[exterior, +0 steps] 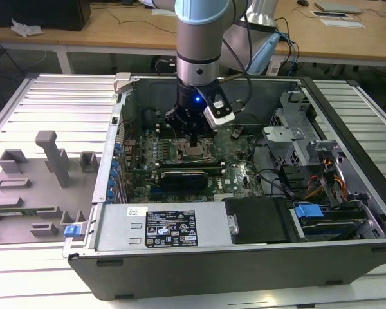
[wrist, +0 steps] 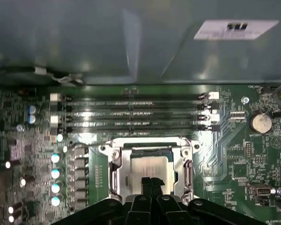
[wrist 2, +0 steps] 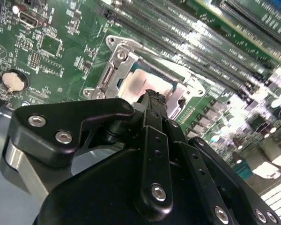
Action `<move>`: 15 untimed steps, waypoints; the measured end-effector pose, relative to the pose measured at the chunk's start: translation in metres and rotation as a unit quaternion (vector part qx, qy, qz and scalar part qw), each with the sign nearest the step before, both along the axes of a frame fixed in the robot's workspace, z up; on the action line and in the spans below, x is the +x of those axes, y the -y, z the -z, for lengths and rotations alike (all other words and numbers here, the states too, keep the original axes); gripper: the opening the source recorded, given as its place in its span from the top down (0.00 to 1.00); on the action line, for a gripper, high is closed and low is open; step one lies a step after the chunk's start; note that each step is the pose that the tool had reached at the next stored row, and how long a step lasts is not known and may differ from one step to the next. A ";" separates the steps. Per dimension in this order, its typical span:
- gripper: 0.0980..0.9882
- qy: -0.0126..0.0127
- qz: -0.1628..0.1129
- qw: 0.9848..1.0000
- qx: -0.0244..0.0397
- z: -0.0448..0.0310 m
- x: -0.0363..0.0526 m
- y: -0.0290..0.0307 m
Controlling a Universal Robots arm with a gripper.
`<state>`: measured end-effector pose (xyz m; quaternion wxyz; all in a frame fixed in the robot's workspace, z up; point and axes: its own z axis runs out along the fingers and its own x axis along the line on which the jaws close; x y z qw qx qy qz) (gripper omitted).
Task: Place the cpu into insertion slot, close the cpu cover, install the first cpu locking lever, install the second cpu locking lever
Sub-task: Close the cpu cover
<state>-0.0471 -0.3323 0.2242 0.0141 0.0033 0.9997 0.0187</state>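
Observation:
Inside the open computer case, my gripper (exterior: 192, 140) hangs straight down over the insertion slot (wrist: 150, 148) on the green motherboard (exterior: 241, 170). The cpu (wrist: 147, 165) (wrist 2: 147, 82) lies flat in the slot with its pale metal top up. Around it the grey cpu cover (wrist: 118, 161) (wrist 2: 116, 70) lies down, framing the chip through its window. Both black fingers are pressed together, shut on nothing. Their tips (wrist: 151, 181) (wrist 2: 152, 96) sit just over the chip. I cannot tell the two locking levers from the cover's metal edges.
Long memory slots (wrist: 131, 112) run beside the socket, near the case wall (wrist: 107, 37). A coin battery (wrist: 261, 123) sits off to one side. A black graphics card (exterior: 186, 175), the power supply (exterior: 167, 228), a drive cage (exterior: 296, 129) and cables (exterior: 334, 183) crowd the case. A grey fixture tray (exterior: 32, 187) lies outside.

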 end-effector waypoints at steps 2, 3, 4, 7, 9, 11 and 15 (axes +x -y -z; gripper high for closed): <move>0.99 0.000 -0.009 1.000 0.000 0.0013 -0.0002 0.0053; 0.99 0.001 -0.010 1.000 0.000 0.0018 -0.0014 0.0055; 0.99 0.001 -0.010 1.000 0.000 0.0021 -0.0028 0.0056; 0.99 0.001 -0.011 1.000 0.000 0.0037 -0.0129 0.0056; 0.99 0.001 -0.012 1.000 0.000 0.0063 -0.0208 0.0057; 0.99 0.001 -0.013 1.000 0.000 0.0092 -0.0256 0.0056; 0.99 0.001 -0.016 1.000 0.000 0.0151 -0.0296 0.0056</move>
